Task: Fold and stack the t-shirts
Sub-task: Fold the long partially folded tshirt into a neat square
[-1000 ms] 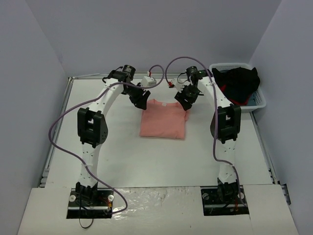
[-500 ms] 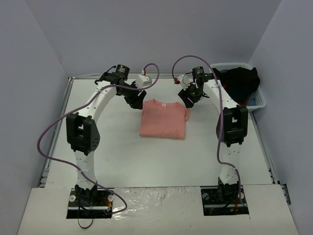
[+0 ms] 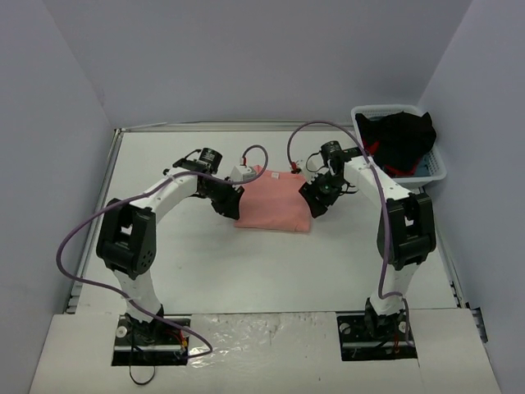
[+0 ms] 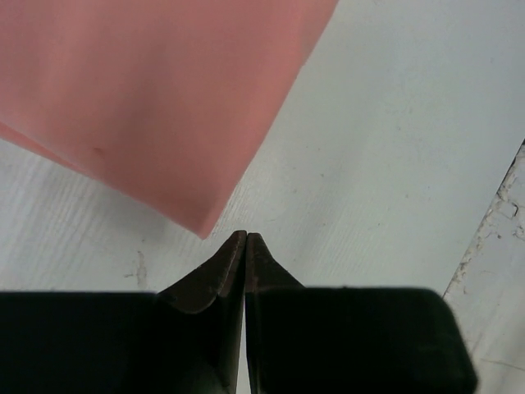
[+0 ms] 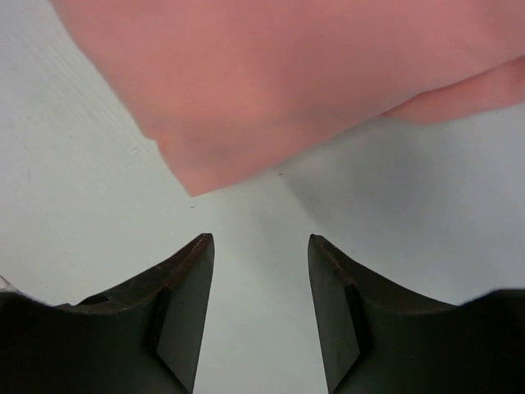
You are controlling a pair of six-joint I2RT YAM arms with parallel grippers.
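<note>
The folded salmon-pink cloth t-shirt [image 3: 273, 203] lay toward the white table's [image 3: 246, 271] far edge. The left gripper [image 4: 246, 238], jaws shut empty beside one corner, could rumple it. The right gripper [image 5: 261, 246], jaws half-open, might catch one layer.

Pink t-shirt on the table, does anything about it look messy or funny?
Mostly neat: the salmon-pink folded t-shirt lies flat in a rectangle on the white table. Only one thing stands out: in the right wrist view a loose flap of cloth pokes out past its folded edge.
</note>
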